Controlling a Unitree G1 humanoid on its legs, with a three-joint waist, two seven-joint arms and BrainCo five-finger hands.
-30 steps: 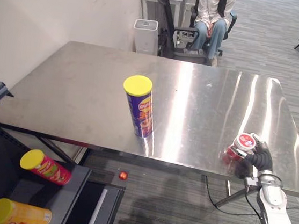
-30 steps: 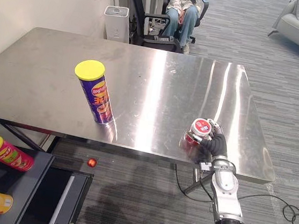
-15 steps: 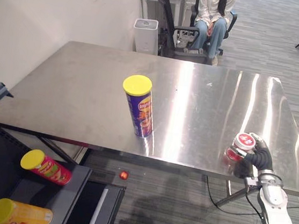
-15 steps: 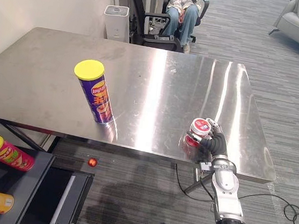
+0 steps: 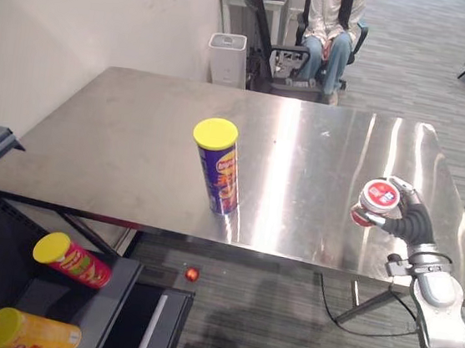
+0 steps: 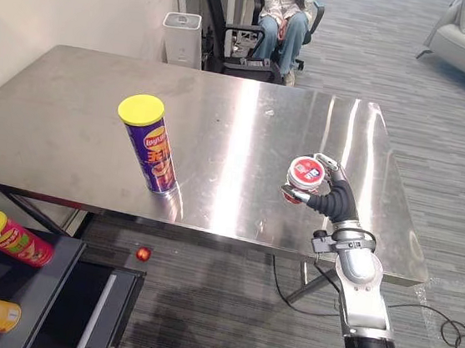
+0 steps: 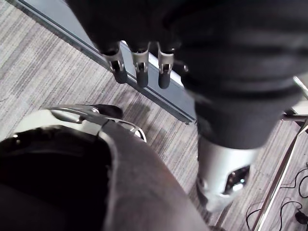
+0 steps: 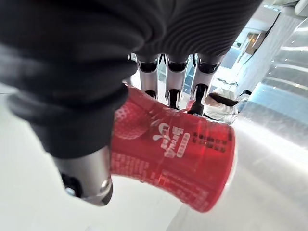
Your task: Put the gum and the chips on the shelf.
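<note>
Table [image 5: 135,146]: one chips can [image 5: 220,173]; right hand [image 5: 414,225] grips one gum tub [image 5: 377,199].

Table [image 5: 117,152]: open all round the upright chips can [image 5: 220,173] at mid-table.
Shelf [image 5: 120,275]: red can [image 5: 71,260] and orange can [image 5: 29,333] lie on it.

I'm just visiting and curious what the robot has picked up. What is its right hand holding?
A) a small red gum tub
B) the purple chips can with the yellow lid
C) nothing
A: the right hand curls its fingers round the red gum tub, while the purple chips can stands untouched on the table.
</note>
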